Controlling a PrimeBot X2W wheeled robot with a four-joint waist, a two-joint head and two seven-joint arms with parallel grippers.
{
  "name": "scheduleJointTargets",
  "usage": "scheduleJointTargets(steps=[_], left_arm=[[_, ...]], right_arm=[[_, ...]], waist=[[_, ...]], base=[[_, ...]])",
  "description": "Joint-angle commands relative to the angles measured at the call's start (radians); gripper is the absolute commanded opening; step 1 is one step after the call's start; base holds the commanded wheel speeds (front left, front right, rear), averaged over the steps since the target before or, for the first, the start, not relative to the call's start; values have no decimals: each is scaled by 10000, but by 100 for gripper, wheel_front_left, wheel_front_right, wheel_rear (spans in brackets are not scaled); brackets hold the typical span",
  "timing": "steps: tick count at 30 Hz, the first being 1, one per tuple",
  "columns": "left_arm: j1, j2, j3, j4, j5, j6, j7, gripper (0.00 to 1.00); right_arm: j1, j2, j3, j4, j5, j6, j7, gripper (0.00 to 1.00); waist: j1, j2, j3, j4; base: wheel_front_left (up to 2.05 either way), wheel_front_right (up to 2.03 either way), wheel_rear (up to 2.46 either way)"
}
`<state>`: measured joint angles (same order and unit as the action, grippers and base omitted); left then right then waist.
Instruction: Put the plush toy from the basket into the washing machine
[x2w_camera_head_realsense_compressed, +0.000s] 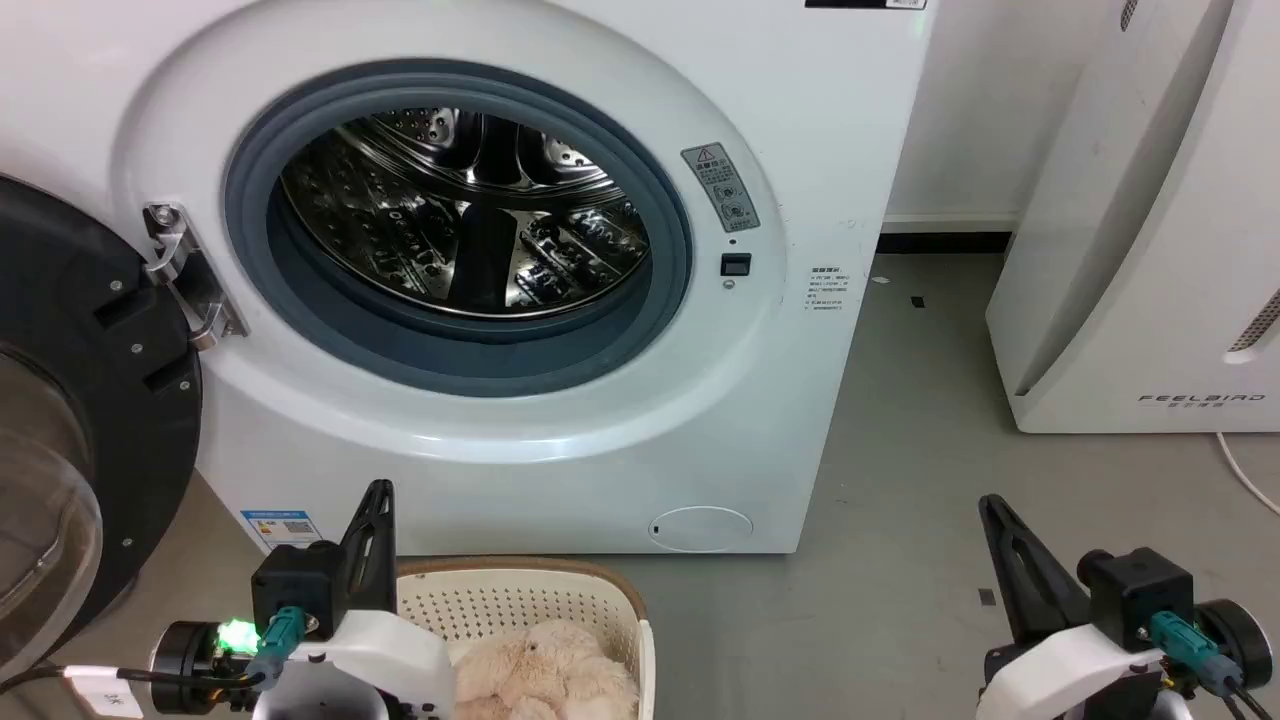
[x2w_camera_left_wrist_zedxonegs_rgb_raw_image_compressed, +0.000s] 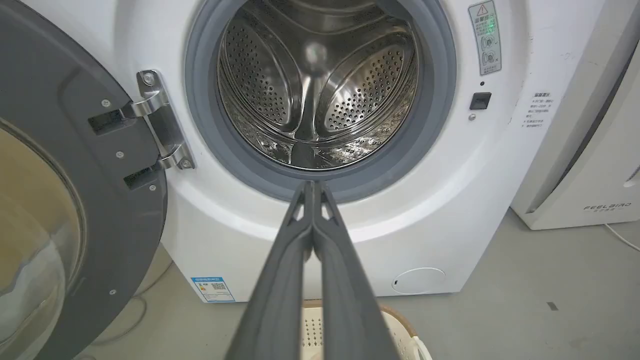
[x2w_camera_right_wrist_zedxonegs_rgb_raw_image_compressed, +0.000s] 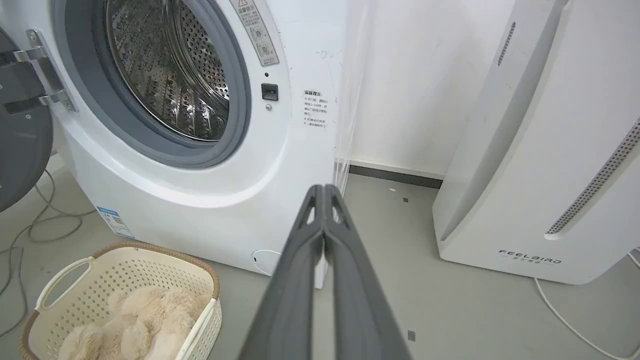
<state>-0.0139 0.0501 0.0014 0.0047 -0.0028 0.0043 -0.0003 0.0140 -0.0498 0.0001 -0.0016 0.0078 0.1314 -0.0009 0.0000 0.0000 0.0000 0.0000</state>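
Plush toy (x2w_camera_right_wrist_zedxonegs_rgb_raw_image_compressed: 135, 320) lies inside the basket (x2w_camera_right_wrist_zedxonegs_rgb_raw_image_compressed: 125, 270), which sits on the floor (x2w_camera_right_wrist_zedxonegs_rgb_raw_image_compressed: 450, 310) at near left, just in front of the washing machine (x2w_camera_head_realsense_compressed: 560, 440). Washer door (x2w_camera_head_realsense_compressed: 90, 400) hangs open to the left, and the steel drum (x2w_camera_head_realsense_compressed: 470, 220) is exposed. Left tool (x2w_camera_left_wrist_zedxonegs_rgb_raw_image_compressed: 312, 187): fingers pressed together, clenched on nothing, held above the basket, tips pointing toward the porthole. Right tool (x2w_camera_right_wrist_zedxonegs_rgb_raw_image_compressed: 324, 189): likewise clenched, grasping nothing, over bare floor at the right, well apart from the basket. White FEELBIRD appliance (x2w_camera_head_realsense_compressed: 1150, 250) stands at far right.
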Motion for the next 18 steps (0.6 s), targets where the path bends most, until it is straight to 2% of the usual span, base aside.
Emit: scheduleJointTargets(steps=[1, 18], left_arm=[[139, 1, -14, -47, 28, -43, 3, 0], [139, 1, -14, -47, 28, -43, 3, 0]], right_arm=[[-140, -4, -1, 16, -78, -7, 9, 0], [-140, -4, -1, 16, -78, -7, 9, 0]], waist=[[0, 0, 0, 0], [0, 0, 0, 0]], base=[[0, 0, 0], [0, 0, 0]])
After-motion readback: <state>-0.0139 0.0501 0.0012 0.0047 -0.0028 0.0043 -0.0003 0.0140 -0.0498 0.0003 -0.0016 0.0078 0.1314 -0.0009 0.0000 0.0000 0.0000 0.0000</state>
